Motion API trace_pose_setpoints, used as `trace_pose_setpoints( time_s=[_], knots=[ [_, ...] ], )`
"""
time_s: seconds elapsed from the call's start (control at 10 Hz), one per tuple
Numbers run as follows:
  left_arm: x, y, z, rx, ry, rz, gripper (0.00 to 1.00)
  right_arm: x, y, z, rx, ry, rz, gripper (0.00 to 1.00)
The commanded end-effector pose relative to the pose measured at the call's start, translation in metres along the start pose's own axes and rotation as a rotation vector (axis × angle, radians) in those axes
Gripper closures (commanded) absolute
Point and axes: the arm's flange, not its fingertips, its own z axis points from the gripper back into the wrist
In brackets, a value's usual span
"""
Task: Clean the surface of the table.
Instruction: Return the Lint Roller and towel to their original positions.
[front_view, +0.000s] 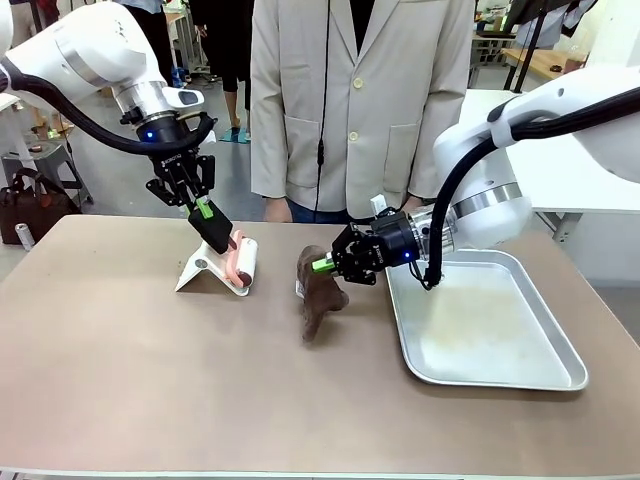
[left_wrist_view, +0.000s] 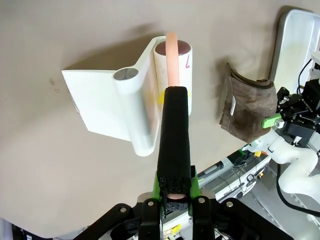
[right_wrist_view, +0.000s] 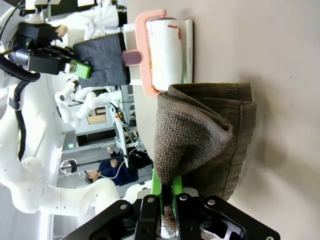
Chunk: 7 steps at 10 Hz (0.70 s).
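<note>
Tabletop (front_view: 120, 350) spans the whole front view. Landmark: tray (front_view: 560, 375), at its right. Just left of tray, right gripper (front_view: 322, 266) clamps a brown cloth (front_view: 320, 295) hanging onto the tabletop; right wrist view shows the fold pinched between its pads. Further left, left gripper (front_view: 205, 212) is closed on the lint roller (front_view: 243, 262) handle; left wrist view shows its white stand (left_wrist_view: 107, 102) resting on the tabletop. Person (front_view: 360, 100) stands behind.
</note>
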Motion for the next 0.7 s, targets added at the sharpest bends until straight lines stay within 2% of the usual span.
trace_pose_setpoints(
  time_s=[0.0,0.6],
  knots=[
    [0.004,0.003,0.003,0.037,0.000,0.031,0.78,0.002,0.002,0.001,0.023,-0.014,-0.004,0.91],
    [0.012,0.014,0.002,0.025,0.010,0.042,0.78,0.003,0.002,-0.001,0.021,-0.010,-0.008,0.91]
  ],
)
